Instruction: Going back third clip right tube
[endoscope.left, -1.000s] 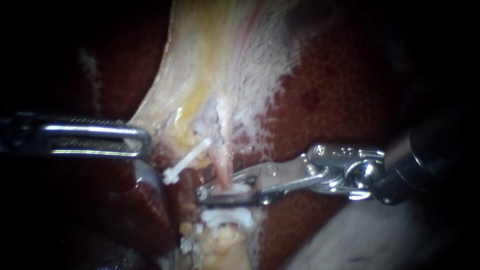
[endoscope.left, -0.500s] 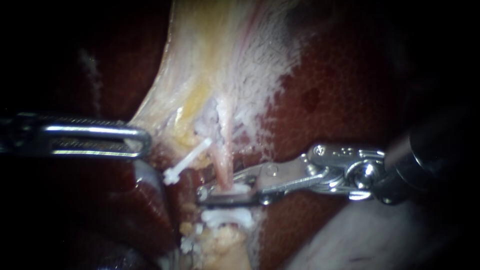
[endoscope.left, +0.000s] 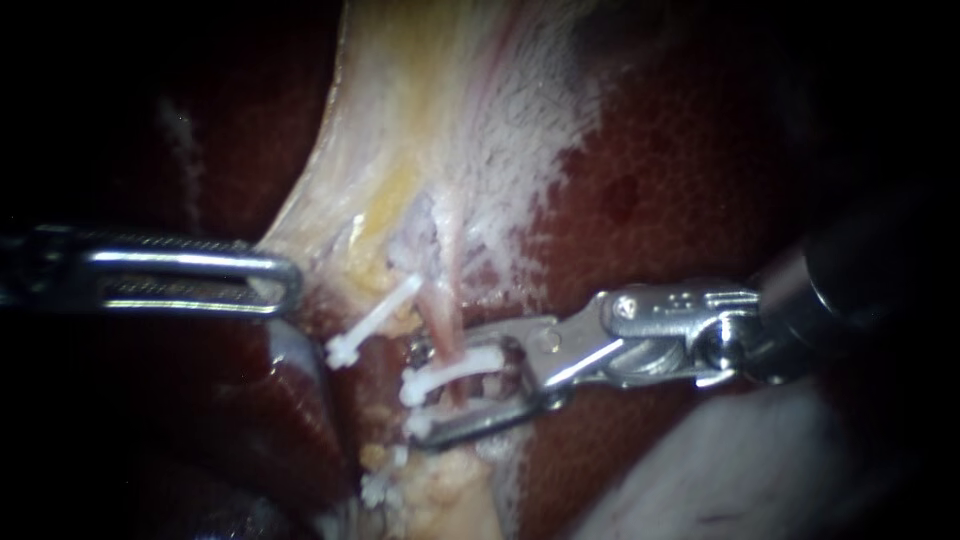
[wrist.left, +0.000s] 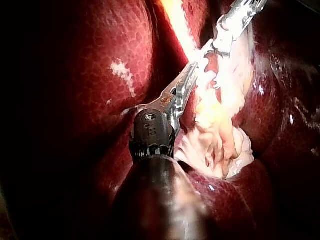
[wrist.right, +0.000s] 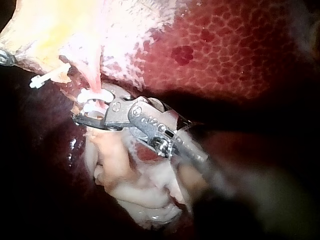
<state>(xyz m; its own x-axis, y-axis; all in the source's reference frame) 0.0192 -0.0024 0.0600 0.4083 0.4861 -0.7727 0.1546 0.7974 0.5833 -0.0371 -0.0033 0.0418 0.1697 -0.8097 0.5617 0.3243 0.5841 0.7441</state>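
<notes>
A curved white plastic clip (endoscope.left: 460, 367) was seen across the slim pink tube (endoscope.left: 440, 320), straddled by the silvery right instrument's (endoscope.left: 420, 393) parted jaws. The steel left instrument (endoscope.left: 285, 283) was clamped on pale yellowish tissue (endoscope.left: 380, 170).

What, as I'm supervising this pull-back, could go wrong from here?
1. The right instrument, jaws open, straddles the tube and a white clip; withdrawing askew could snag and dislodge it.
2. Its lower jaw lies close to a second clip; dragging may tug that clip or tear the tube.
</notes>
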